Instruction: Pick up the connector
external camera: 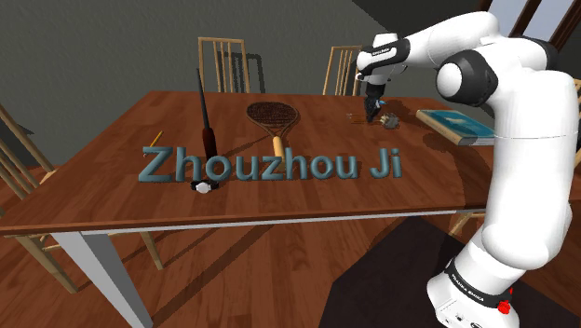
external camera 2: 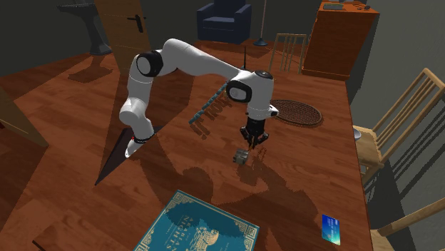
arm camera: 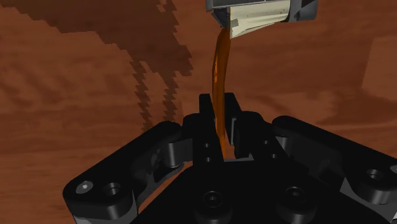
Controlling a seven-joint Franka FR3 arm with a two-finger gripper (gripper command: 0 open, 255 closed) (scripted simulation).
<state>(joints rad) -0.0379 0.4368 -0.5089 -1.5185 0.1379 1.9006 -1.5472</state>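
Grips the connector (arm camera: 261, 13) by its thin orange-brown lead (arm camera: 219, 70), black jaws clenched tight on that lead. Carries the connector's grey-and-cream body at the lead's other end, out beyond the jaws, over plain brown wood and jagged shadow.

Lies, by the shoulder view, toward the far side of the wooden table (external camera: 112, 186), just beside the lowered hand on that view's right, between the hand and a blue-covered book (external camera: 456, 126) that lies flat near the table's edge. Appears, in the second exterior view, directly under the jaws and very close to the wood. Cannot tell from there whether the body rests on the table or hangs just clear of it.

Reaches down from above with the white arm (external camera 2: 192, 60), wrist pointing nearly straight at the tabletop.

Shares the table with a wood-framed racket (external camera: 273, 116), a long dark stick (external camera: 206, 121) beside it, raised teal letters (external camera: 270, 165) reading "Zhouzhou Ji", and a small blue card (external camera 2: 330, 229) near one corner. Stands among wooden chairs (external camera: 222, 63) drawn up along the far side.
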